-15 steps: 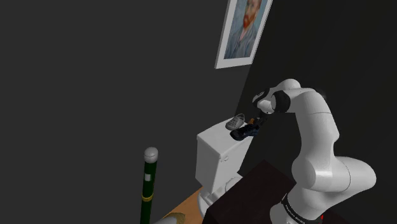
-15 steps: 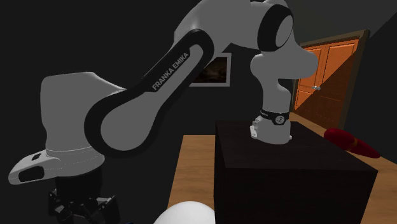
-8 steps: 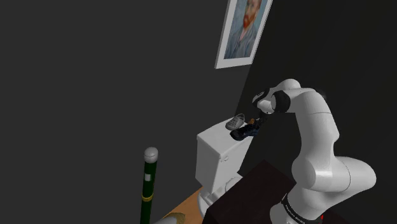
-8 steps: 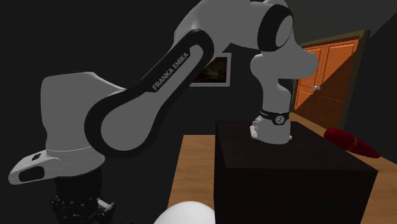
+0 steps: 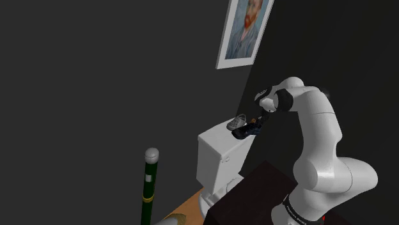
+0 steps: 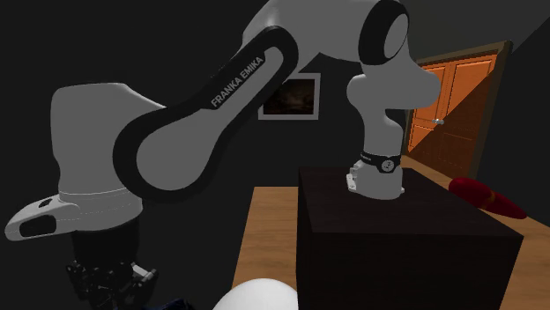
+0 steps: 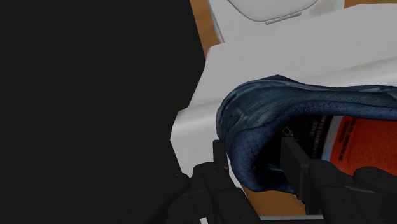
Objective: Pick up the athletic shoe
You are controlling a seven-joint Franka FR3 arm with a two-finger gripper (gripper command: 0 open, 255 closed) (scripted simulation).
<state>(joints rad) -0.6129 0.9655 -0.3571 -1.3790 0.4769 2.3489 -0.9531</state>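
On the far left of the shoulder view, a green post (image 5: 149, 192) with a round grey top stands away from the work. Next comes the white toilet tank (image 5: 214, 160), with two shoes up at its lid. The small grey shoe (image 5: 237, 121) sits there by itself, and nothing touches it. Just beside it is the dark blue shoe (image 5: 245, 133), the sporty one the task asks for. The black gripper (image 5: 254, 125) is right at this shoe. It is on the end of the white arm (image 5: 316, 140), which bends over from the dark stand (image 5: 249, 198) on the right. In the wrist view the fingers (image 7: 298, 167) are clamped on the blue shoe's side wall, one outside it and one inside, next to the orange lining. So the grab looks done, and what is left is the lift. I cannot tell if the sole is touching the lid or is a little above it. The shoe needs to go clearly up from the tank without bumping the grey shoe.
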